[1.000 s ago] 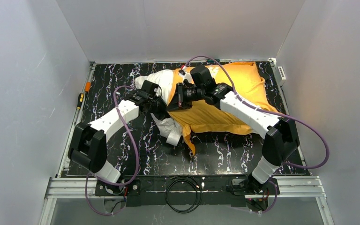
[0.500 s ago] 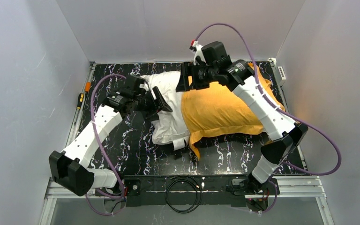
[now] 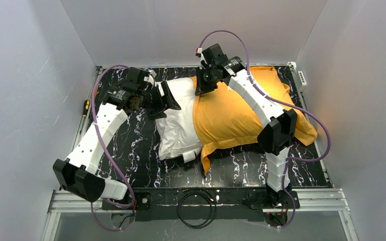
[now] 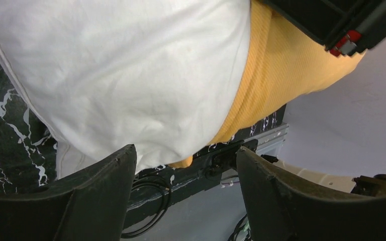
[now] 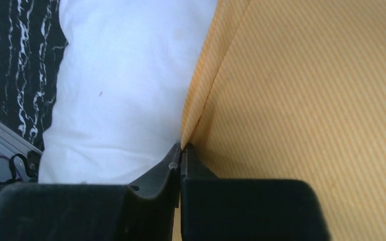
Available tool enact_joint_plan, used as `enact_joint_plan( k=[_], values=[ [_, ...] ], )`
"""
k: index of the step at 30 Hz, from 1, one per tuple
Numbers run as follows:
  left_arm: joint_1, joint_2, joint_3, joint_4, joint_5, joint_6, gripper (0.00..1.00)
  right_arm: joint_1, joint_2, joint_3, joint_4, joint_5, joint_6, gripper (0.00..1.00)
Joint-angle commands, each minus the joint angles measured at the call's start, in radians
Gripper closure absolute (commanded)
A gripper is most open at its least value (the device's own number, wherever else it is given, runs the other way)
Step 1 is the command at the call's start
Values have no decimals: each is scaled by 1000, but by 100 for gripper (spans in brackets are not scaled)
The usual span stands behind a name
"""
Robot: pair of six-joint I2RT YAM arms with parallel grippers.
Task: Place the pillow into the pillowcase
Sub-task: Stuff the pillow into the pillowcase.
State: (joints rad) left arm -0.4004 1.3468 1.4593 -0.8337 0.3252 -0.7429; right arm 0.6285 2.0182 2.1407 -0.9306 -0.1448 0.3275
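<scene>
**Pillow mostly cased, left end bare**

On the table (image 3: 146, 165), the pillow (image 3: 178, 125) pokes leftward out of the pillowcase (image 3: 236, 115). The right gripper (image 3: 201, 86) has its jaws clamped on the far hem. The left gripper (image 3: 166, 98) has its jaws apart, empty, at the pillow's far-left corner. The last stretch remains, I judge.

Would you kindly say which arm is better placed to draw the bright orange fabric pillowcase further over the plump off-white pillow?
Right: the right gripper is pinched on the bright orange fabric pillowcase at its open hem, whereas the left gripper stands open by the plump off-white pillow, gripping nothing.
</scene>
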Motion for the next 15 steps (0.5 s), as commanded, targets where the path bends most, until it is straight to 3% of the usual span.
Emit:
enact_joint_plan(
  k=[1, 5, 7, 9, 11, 15],
  values=[
    [29, 73, 74, -18, 0, 33, 28, -1, -16, 138, -65, 12, -15, 99],
    [40, 195, 81, 87, 48, -29, 28, -6, -54, 200, -105, -25, -7, 99],
    [39, 256, 71, 166, 81, -65, 35, -11, -91, 167, -81, -83, 15, 99],
    [38, 302, 49, 227, 114, -93, 50, -16, -132, 128, -32, -143, 49, 99],
    [33, 330, 21, 289, 144, -116, 74, -22, -167, 97, 35, -222, 94, 99],
    [-10, 343, -26, 437, 193, -180, 92, -23, -187, 17, 259, -425, 236, 99]
  ],
)
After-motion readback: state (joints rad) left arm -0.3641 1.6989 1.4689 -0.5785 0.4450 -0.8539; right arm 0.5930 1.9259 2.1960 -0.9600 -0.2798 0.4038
